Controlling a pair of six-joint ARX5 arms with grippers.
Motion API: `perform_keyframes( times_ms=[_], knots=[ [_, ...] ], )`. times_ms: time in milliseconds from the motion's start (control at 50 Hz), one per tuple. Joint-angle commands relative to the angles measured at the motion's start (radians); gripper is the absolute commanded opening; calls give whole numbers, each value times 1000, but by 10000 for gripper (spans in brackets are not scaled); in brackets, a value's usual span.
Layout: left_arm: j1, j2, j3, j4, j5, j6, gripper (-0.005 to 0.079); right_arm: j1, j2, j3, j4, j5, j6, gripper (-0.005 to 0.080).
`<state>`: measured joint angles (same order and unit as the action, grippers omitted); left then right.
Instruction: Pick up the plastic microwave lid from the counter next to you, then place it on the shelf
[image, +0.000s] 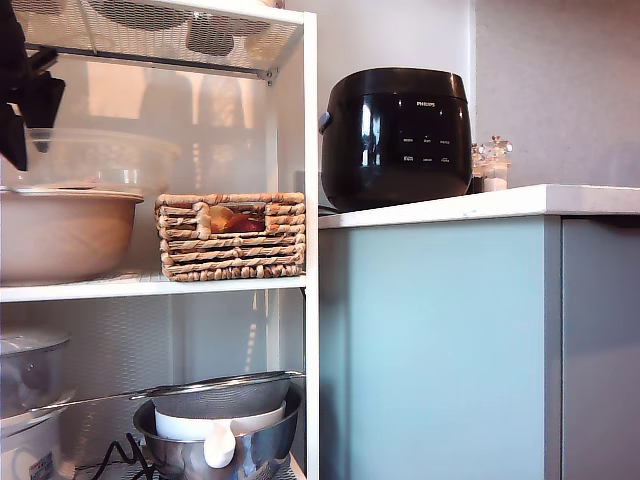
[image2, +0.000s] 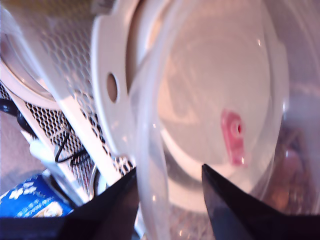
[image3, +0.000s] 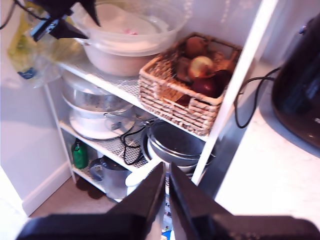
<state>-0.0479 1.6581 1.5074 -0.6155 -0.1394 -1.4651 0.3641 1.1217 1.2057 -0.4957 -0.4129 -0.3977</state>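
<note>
Exterior view: clear frosted plastic microwave lid (image: 95, 160) sat rim-up in an opaque beige bowl (image: 60, 235) on the flat white shelf (image: 150, 287), beside 1 woven wicker basket (image: 232, 236); white stone counter (image: 480, 205) carried the black cooker (image: 397, 135).

First wrist view: my first gripper (image2: 167, 192) straddled the lid's rim, no longer clamping it.

Second wrist view: my second gripper (image3: 166, 192) hung pinched together, empty.

Step judged: placing. Next: withdraw clear.
</note>
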Motion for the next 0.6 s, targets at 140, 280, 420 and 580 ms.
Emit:
perform_keyframes(
  times_ms=[140,280,420,580],
  knots=[
    [-10,-44,13,-44,16,39,343,25,-1,-6,0,-8,-3,-13],
    [-11,-73,13,-66,14,101,343,36,-1,-6,-3,-9,-3,-13],
    [-11,-102,13,-82,19,132,343,36,-1,-6,-3,-31,-3,-13],
    [-11,-136,13,-100,27,188,343,36,-1,-6,-3,-31,-3,-13]
  ],
)
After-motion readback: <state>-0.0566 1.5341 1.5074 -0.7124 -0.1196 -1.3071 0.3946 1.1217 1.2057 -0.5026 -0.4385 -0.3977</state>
